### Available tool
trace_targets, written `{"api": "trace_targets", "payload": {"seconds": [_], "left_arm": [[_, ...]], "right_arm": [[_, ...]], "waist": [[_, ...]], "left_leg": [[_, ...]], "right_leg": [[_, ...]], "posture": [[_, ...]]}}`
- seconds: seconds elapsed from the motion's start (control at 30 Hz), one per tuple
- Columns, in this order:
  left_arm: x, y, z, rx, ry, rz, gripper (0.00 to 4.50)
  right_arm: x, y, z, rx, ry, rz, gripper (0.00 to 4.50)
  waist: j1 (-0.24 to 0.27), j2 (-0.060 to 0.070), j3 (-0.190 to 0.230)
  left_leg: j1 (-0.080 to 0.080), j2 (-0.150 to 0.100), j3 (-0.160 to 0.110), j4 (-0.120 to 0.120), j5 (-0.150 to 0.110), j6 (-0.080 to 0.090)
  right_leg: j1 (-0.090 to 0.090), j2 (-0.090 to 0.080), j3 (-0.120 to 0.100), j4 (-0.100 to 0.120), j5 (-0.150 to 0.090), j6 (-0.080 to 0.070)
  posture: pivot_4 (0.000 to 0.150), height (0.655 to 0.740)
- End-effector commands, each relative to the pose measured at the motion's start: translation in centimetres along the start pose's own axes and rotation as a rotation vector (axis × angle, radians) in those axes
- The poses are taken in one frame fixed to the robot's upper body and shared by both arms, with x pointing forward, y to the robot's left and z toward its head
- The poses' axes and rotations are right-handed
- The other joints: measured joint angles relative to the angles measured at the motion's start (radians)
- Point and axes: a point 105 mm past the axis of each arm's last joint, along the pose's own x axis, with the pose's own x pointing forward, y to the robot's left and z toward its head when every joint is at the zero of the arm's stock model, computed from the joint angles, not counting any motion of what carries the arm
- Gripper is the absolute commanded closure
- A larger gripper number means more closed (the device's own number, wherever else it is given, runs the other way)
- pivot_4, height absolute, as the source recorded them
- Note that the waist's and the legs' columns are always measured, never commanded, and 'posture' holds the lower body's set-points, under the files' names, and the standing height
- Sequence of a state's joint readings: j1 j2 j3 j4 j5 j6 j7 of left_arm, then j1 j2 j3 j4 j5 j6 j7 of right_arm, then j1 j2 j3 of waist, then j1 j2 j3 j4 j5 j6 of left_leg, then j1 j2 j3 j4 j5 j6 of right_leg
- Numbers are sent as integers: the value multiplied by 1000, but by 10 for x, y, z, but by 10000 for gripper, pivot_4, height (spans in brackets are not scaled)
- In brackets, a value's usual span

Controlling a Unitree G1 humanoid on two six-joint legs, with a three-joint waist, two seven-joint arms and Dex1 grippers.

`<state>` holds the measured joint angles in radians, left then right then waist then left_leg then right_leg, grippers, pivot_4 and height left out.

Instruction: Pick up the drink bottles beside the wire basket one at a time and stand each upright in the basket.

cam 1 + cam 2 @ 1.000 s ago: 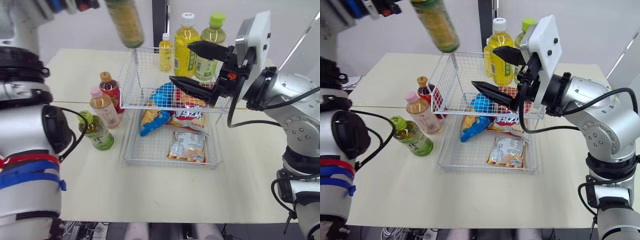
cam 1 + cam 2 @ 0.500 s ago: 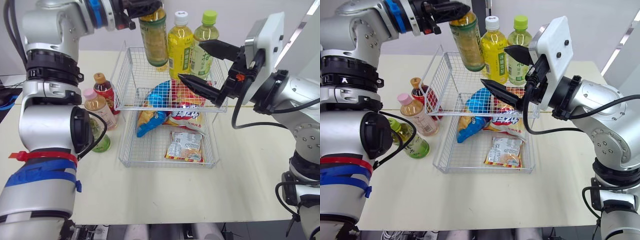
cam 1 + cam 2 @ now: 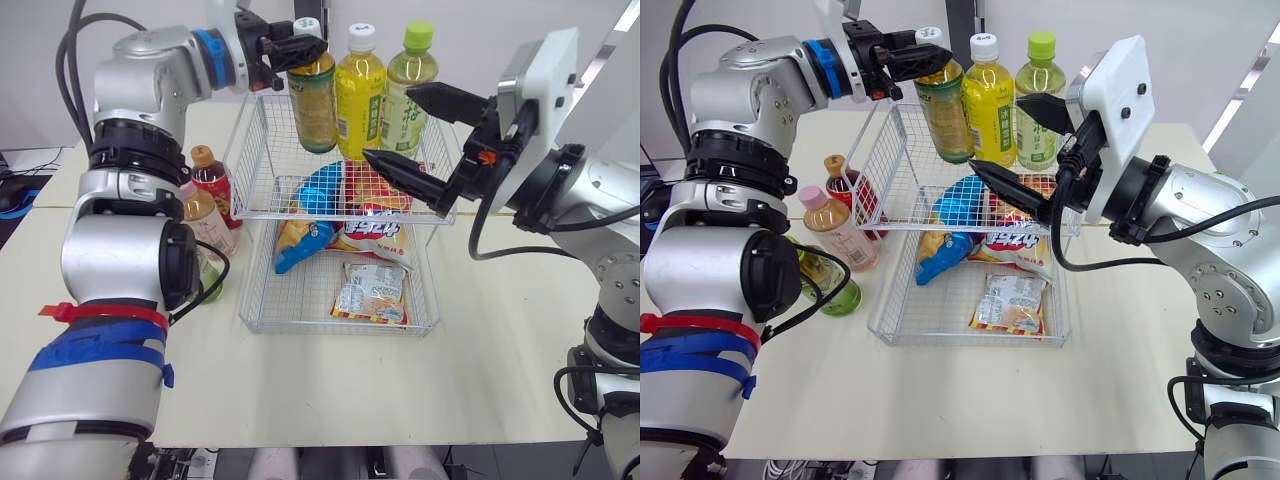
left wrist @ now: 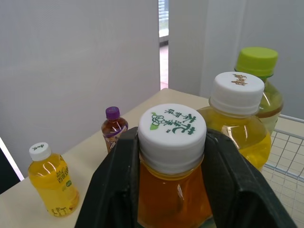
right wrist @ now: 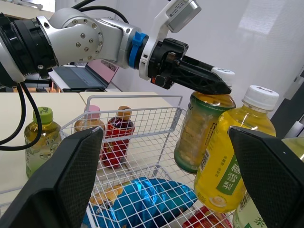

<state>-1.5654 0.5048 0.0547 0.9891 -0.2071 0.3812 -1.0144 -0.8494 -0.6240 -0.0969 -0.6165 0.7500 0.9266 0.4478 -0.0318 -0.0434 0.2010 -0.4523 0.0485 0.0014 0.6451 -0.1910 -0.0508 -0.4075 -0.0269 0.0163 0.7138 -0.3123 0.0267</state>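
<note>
Amber bottle [image 3: 313,95] with a white cap is what I am placing. It sits at the upper middle of the head view, inside the top tier of the basket [image 3: 246,290], with my left claw [image 3: 306,50] clenched on its neck just under the cap. It leans a little, and I cannot tell whether its base touches the wire floor.

Just beside it, towards the upper right of the frame, the yellow bottle [image 3: 358,95] and the green-capped bottle [image 3: 408,85] stand upright in the same tier. Snack bags [image 3: 370,290] lie in the lower tier.

My right claw [image 3: 392,125] hangs spread wide and empty over the right side of the basket, near the green-capped bottle but not touching it.

At the left of the frame, on the surface [image 3: 300,380] beside the basket, the red bottle [image 3: 213,180], the pink-capped bottle [image 3: 205,215] and a green bottle [image 3: 830,280] wait, the last partly hidden by my left arm.

I judge this the set-down step. Next I should straighten the bottle, lower it until it bears on the wire, then let go without nudging the yellow bottle.
</note>
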Motion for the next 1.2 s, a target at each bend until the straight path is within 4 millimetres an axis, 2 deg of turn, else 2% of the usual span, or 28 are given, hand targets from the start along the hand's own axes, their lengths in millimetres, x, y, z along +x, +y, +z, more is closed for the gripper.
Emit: {"api": "trace_targets", "payload": {"seconds": [0.03,0.17,0.37,0.5,0.63,0.73,0.9,1.0,1.1,1.17,1.2], "left_arm": [[-1,-3,20,44,-57,-9,13258],[-11,5,26,44,-81,28,573],[-43,19,37,26,-154,87,207],[-73,31,40,26,-196,172,207],[-119,40,42,46,-247,296,207],[-157,36,34,53,-234,374,207],[-229,19,-1,46,-117,554,207],[-266,-2,-28,13,-45,646,207],[-295,-33,-60,-1,73,708,207],[-308,-53,-72,-27,112,721,207],[-315,-70,-79,-59,131,707,207]], "right_arm": [[-5,-1,12,-38,-36,-12,0],[-5,-1,11,-36,-34,-10,0],[-4,-2,12,-35,-42,4,0],[-2,-1,12,-31,-47,33,0],[4,8,9,-25,-44,108,0],[9,15,7,-12,-54,175,0],[20,24,4,5,-80,281,0],[27,29,3,14,-98,339,0],[32,38,-1,28,-106,419,0],[35,44,-4,34,-108,465,0],[36,49,-5,39,-113,497,0]], "waist": [[0,0,0],[-1,0,0],[-4,0,0],[-3,0,0],[-6,0,0],[-10,0,0],[-21,0,0],[-23,0,-1],[-20,-1,-1],[-17,-2,-2],[-10,-3,-2]], "left_leg": [[0,0,0,0,0,0],[0,0,0,0,0,0],[0,0,0,0,0,0],[1,1,0,0,0,0],[1,1,0,0,0,0],[1,2,0,0,0,-1],[3,2,0,0,1,-1],[4,2,0,0,1,-1],[5,7,0,0,1,-1],[6,10,0,0,1,-1],[6,11,1,0,0,-1]], "right_leg": [[0,0,0,0,0,0],[0,0,0,0,0,0],[0,0,0,0,0,0],[0,0,0,1,0,0],[0,0,1,2,0,0],[0,0,0,2,0,0],[1,-1,1,2,0,0],[2,-1,1,2,0,0],[3,-2,1,2,0,0],[3,-1,1,2,0,0],[4,-1,1,2,0,-1]], "posture": [[1500,7400],[1500,7400],[1500,7400],[1500,7400],[1500,7400],[1500,7400],[1500,7400],[1500,7400],[1500,7400],[1500,7400],[1500,7400]]}}
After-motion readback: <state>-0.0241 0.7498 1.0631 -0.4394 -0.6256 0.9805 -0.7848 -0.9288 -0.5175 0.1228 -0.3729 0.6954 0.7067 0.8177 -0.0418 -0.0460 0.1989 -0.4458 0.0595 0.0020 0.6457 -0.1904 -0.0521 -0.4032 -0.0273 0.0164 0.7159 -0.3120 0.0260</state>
